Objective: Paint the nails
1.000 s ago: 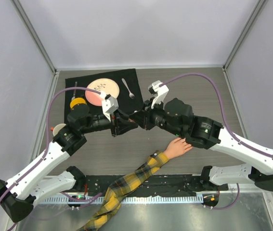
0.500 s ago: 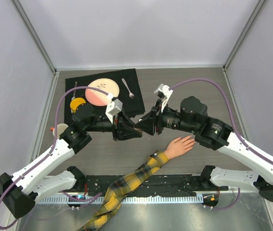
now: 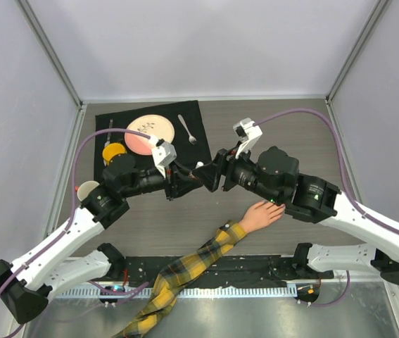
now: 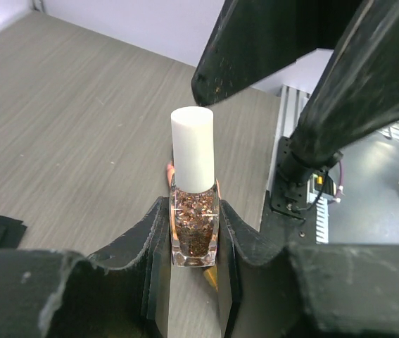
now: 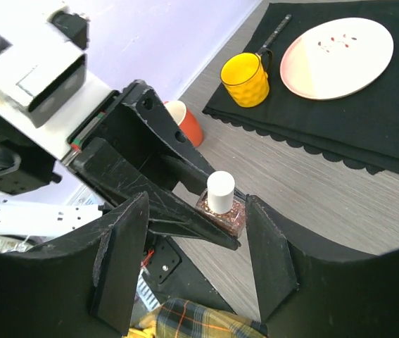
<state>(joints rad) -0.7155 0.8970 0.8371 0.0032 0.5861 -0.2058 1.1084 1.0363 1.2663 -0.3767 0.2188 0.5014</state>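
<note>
- The left claw (image 3: 191, 181) is pinching a small bottle of nail polish (image 4: 194, 225) by its glass bottom. It holds the bottle up in the air above the tabletop (image 3: 185, 225).
- The bottle stands up straight between the two claws. The polish inside is brown and sparkly.
- The white cap (image 4: 193, 148) is still on the bottle. I think the little brush is under the cap, so no brush is out yet.
- The right claw (image 3: 213, 176) is spread wide. One finger is on each side of the white cap, and neither one touches it.
- The doll hand (image 3: 259, 215) lies flat on the tabletop, a bit to the right and closer to the robot. Its arm wears a yellow plaid sleeve (image 3: 199, 260). The right arm hangs partly over the fingers.
- The nails (image 3: 279, 210) are too tiny to see well. I can see no polish on them.
- So the job is only at the start. The bottle is picked up, and that is the part that is done.
- What is left, I think: grab the cap, twist it off, pull the brush out, bring it to the hand, and paint each nail.
</note>
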